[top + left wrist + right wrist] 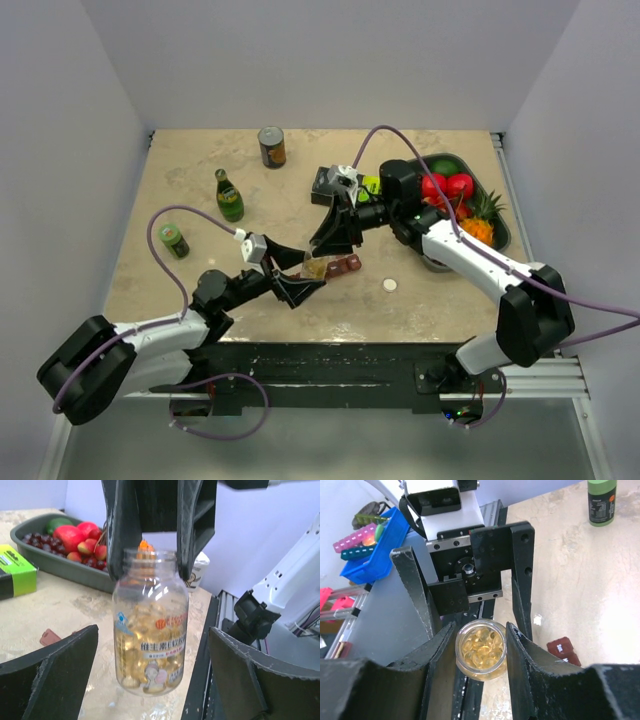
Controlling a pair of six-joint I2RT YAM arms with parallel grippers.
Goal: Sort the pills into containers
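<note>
A clear pill bottle (pixel 316 267) with no lid, full of yellow softgel pills (pixel 481 647), hangs well above the table. My right gripper (pixel 481 626) is shut on its neck from the side, and its dark fingers (pixel 120 535) clamp the rim. My left gripper (pixel 152 632) stands open, one finger on each side of the bottle (pixel 150 630) and well apart from it. The dark red containers (pixel 346 265) lie on the table just right of the bottle. Only one end shows in the right wrist view (pixel 563 650), and a corner (pixel 49 636) in the left wrist view.
A small white disc (pixel 389 285) lies right of the containers. A grey fruit tray (pixel 500 228) stands at the back right and a black-and-green box (pixel 342 185) behind the grippers. A green bottle (pixel 229 195), a can (pixel 271 146) and a small green jar (pixel 173 239) stand to the left.
</note>
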